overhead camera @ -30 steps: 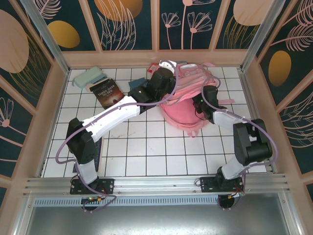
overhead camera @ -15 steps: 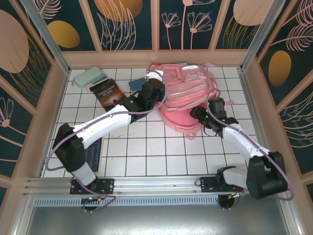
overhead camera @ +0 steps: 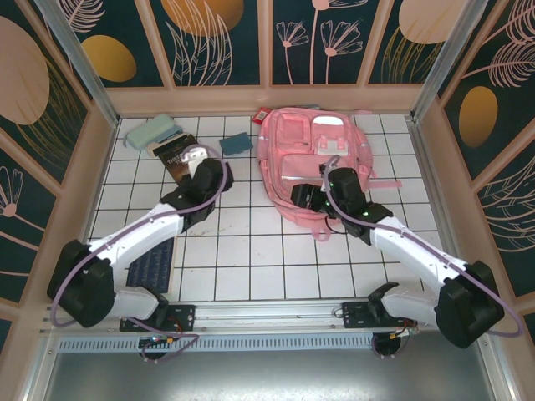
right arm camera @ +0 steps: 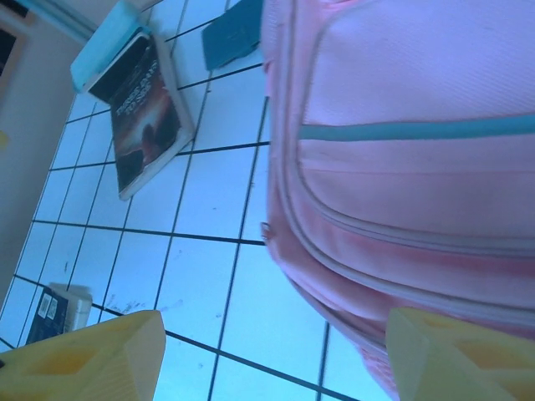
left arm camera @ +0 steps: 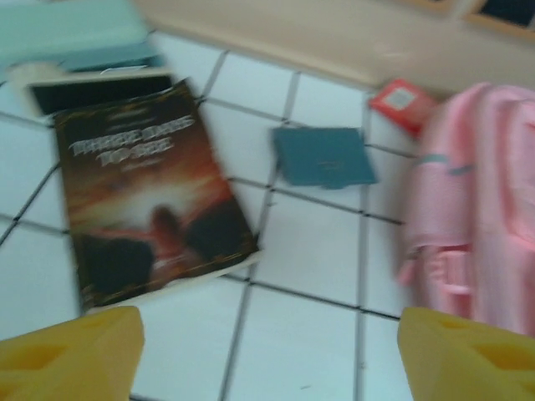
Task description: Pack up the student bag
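The student bag (overhead camera: 313, 159) is a big pink backpack that lies flat on the far middle tiles, front pockets up. Its side shows in the left wrist view (left arm camera: 476, 209), and its lower zip seam in the right wrist view (right arm camera: 401, 125). My left gripper (overhead camera: 203, 167) hovers open by the near right corner of a dark book (overhead camera: 182, 159), left of the bag. Its yellow fingertips (left arm camera: 267, 355) stand wide over bare tile. My right gripper (overhead camera: 299, 197) is open at the bag's near left edge, and tile and the bag's lower edge lie between its fingertips (right arm camera: 276, 355).
The dark book (left arm camera: 142, 200) lies far left beside a mint case (overhead camera: 152, 131). A teal pouch (left arm camera: 324, 156) and a small red item (left arm camera: 399, 98) lie near the bag's far left corner. A dark blue flat item (overhead camera: 156, 263) rests near left. Wooden walls enclose the table.
The bag, held raised and bunched a second ago, now lies flat. My left gripper opened and drew back left toward the book. The right gripper swung to the bag's near left edge.
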